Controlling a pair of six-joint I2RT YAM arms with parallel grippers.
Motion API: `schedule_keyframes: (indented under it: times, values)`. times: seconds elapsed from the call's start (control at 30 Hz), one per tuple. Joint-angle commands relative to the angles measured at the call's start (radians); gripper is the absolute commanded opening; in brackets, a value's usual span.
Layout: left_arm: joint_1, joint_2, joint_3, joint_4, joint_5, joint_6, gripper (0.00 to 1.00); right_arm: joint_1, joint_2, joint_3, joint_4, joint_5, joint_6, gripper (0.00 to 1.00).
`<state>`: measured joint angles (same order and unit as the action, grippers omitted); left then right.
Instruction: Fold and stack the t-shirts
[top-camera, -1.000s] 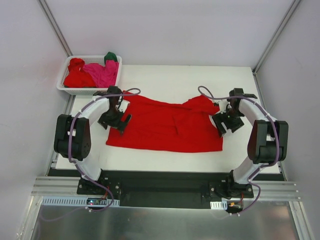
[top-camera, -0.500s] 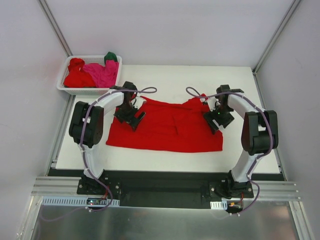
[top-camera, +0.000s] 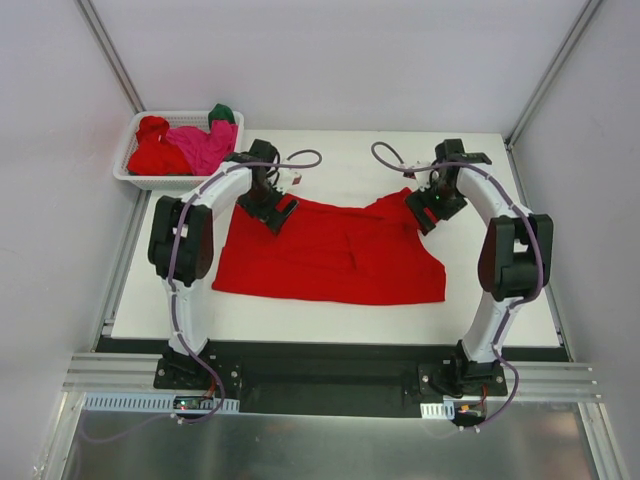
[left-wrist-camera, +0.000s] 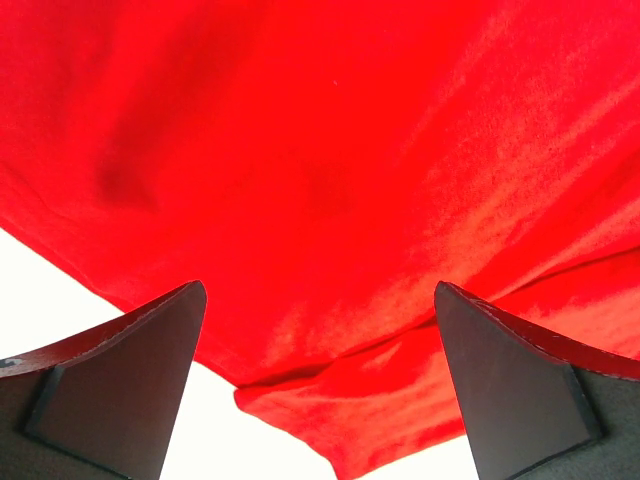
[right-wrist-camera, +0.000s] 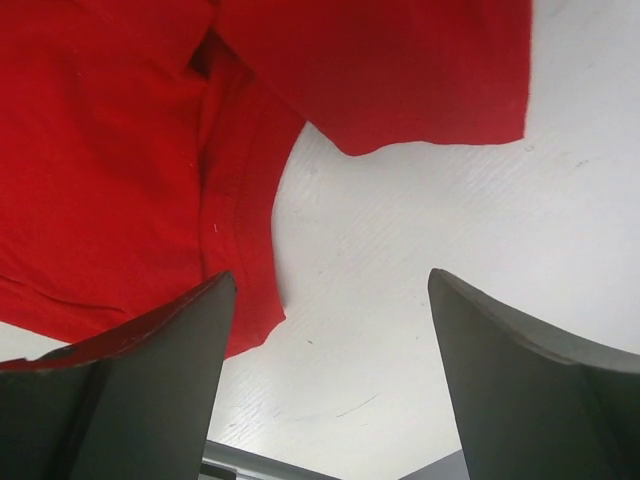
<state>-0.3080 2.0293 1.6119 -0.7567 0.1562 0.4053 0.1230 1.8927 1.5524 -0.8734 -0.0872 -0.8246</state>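
Observation:
A bright red t-shirt (top-camera: 330, 252) lies spread on the white table. My left gripper (top-camera: 272, 208) hovers over its far left corner, open and empty; the left wrist view shows red cloth (left-wrist-camera: 330, 180) with a folded edge between the spread fingers (left-wrist-camera: 120, 380). My right gripper (top-camera: 425, 210) is over the shirt's far right corner, open and empty; the right wrist view shows the shirt's sleeve and hem (right-wrist-camera: 120, 170) beside bare table. More shirts, red (top-camera: 155, 150), magenta-pink (top-camera: 205, 145) and dark green (top-camera: 222, 113), lie heaped in the basket.
The white lattice basket (top-camera: 135, 175) stands at the table's far left corner. White enclosure walls rise on the left, right and far sides. The table (top-camera: 340, 165) has a bare strip behind the shirt and another (top-camera: 330, 320) in front of it.
Both grippers have moved away from me, from the shirt's side edges to its far corners. The shirt has not visibly shifted.

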Motion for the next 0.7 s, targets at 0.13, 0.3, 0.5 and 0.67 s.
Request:
schedule_keyframes:
  times: [0.13,0.3,0.5,0.67]
  values:
    - [-0.005,0.042,0.092,-0.012,0.048,0.073,0.99,0.004,0.032,0.015,-0.039,-0.098,-0.067,0.82]
    - [-0.006,0.06,0.147,-0.012,0.032,0.07,0.99,0.009,0.057,0.023,-0.007,-0.062,-0.064,0.82]
    - [-0.013,0.048,0.137,-0.012,0.014,0.095,0.99,0.03,0.043,-0.055,0.155,0.007,-0.109,0.97]
    - [-0.034,0.066,0.141,-0.007,-0.069,0.217,0.99,0.044,0.109,-0.008,0.177,0.061,-0.188,1.0]
